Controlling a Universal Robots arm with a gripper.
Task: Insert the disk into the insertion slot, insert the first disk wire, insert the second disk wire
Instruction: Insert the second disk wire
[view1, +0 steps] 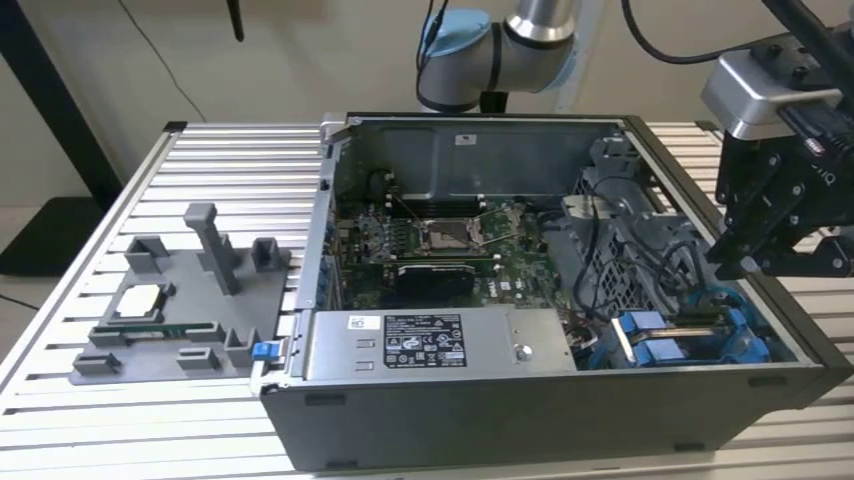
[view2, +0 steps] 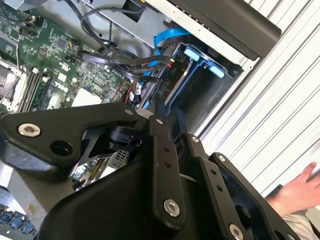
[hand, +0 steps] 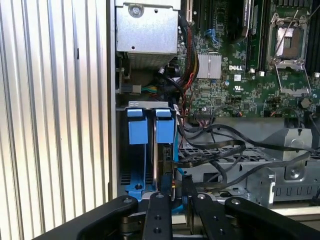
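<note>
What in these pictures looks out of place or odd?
A person's hand shows at the edge of the second wrist view, on the ribbed table beside the open computer case, close to the pincer. Otherwise nothing stands out.

I count one open computer case on the slatted table, and inside that case one motherboard, one labelled power supply and two blue carrier tabs side by side in the drive cage. Outside the case, on the exterior view's left, sits one grey fixture; a person's hand shows in the second wrist view.
</note>
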